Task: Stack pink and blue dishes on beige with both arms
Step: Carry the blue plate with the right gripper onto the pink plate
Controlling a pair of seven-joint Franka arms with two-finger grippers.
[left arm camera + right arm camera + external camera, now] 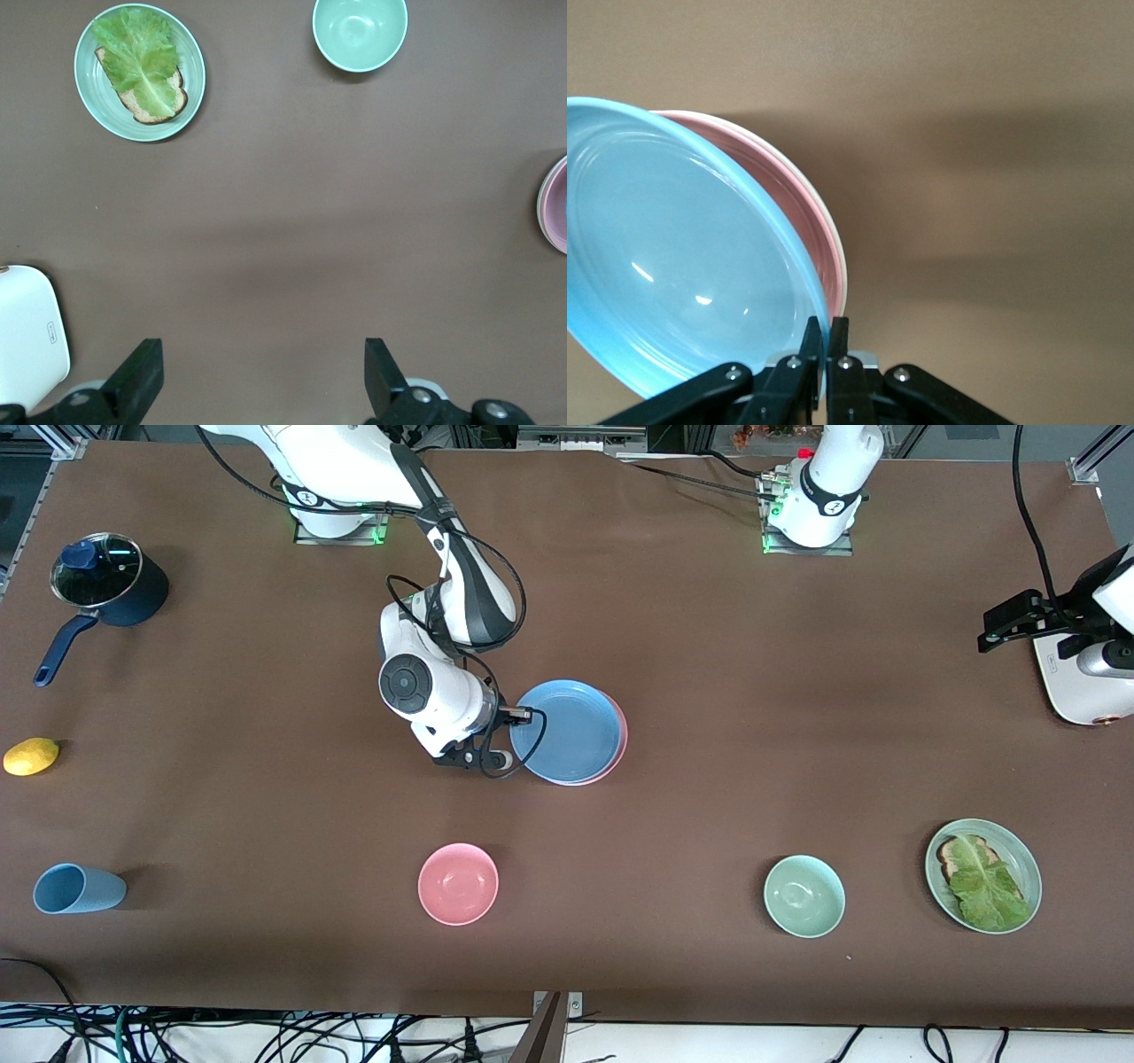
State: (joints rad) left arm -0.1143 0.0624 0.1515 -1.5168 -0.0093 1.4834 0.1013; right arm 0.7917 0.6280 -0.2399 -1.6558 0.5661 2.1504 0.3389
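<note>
Currently:
- Right gripper (518,714): clamped on the blue plate (567,731) rim, at the plate's nine o'clock in the front view.
- Blue plate: tilted over the pink plate (617,737) and beige plate (836,252), mid-table.
- Left gripper (262,381): jaws spread, empty, waiting over bare table.
</note>
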